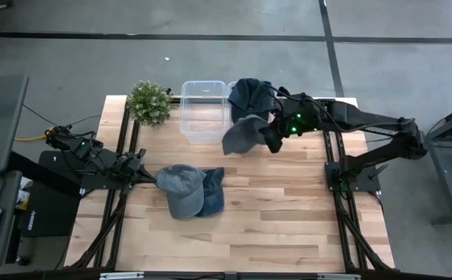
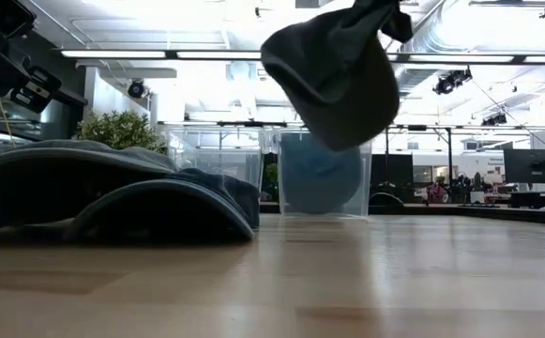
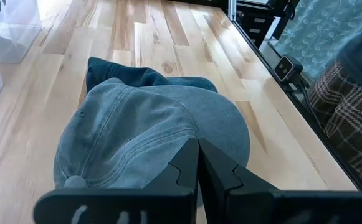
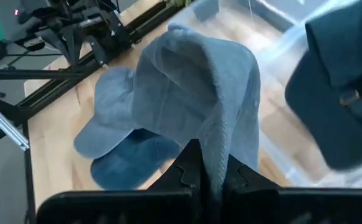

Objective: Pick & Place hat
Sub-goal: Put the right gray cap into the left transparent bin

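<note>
Item 1: grey hat (image 1: 243, 134), hanging clear of the table, pinched in the closed right gripper (image 1: 273, 138) by its edge.
Item 2: clear bin (image 1: 203, 111), open-topped, just at 10 o'clock from the hanging hat; likely drop point, path unobstructed.
Item 3: second bin (image 1: 231, 87), already holding dark hats (image 1: 250, 95), directly at 12 o'clock.
Item 4: left gripper (image 1: 149, 178), closed and empty, beside 2 stacked hats (image 1: 188, 189) mid-table.
Item 5: plant (image 1: 148, 102), far left edge.
</note>
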`<state>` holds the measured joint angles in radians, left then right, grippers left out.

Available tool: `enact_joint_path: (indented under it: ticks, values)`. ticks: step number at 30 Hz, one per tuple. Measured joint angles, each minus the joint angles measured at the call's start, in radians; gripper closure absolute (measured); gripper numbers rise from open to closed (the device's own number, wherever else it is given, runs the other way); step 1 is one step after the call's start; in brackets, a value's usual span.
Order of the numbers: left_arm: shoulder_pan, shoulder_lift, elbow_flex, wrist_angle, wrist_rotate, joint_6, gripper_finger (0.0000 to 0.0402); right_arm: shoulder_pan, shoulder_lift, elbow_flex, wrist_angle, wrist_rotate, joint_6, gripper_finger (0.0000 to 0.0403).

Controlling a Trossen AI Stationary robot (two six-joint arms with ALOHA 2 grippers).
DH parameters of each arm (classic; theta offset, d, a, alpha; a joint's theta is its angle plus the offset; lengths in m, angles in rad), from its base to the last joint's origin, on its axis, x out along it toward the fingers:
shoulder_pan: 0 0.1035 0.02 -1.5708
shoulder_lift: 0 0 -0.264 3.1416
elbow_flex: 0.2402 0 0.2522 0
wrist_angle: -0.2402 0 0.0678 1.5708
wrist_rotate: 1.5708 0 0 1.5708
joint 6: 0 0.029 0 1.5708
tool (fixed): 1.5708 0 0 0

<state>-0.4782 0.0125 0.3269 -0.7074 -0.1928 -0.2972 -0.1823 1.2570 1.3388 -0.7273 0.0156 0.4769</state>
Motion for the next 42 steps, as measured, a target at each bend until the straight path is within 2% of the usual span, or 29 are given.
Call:
enact_joint_path:
  ticks: [11, 29, 32, 39, 42]
  values:
    - [0.000, 0.000, 0.000, 0.000, 0.000, 0.000, 0.0401, -0.022, 0.082, 0.000, 0.076, -0.101, -0.114, 0.0403]
    - [0.000, 0.000, 0.000, 0.000, -0.023, 0.057, 0.0401, -0.020, 0.078, 0.001, 0.066, -0.102, -0.094, 0.0402]
    - [0.000, 0.000, 0.000, 0.000, -0.098, 0.057, 0.0401, -0.020, 0.078, 0.001, 0.066, -0.102, -0.093, 0.0402]
    - [0.000, 0.000, 0.000, 0.057, -0.372, 0.056, 0.0401, -0.020, 0.078, 0.001, 0.066, -0.100, -0.094, 0.0402]
    - [0.000, 0.000, 0.000, 0.069, -0.445, 0.057, 0.0401, -0.020, 0.078, 0.001, 0.066, -0.099, -0.095, 0.0402]
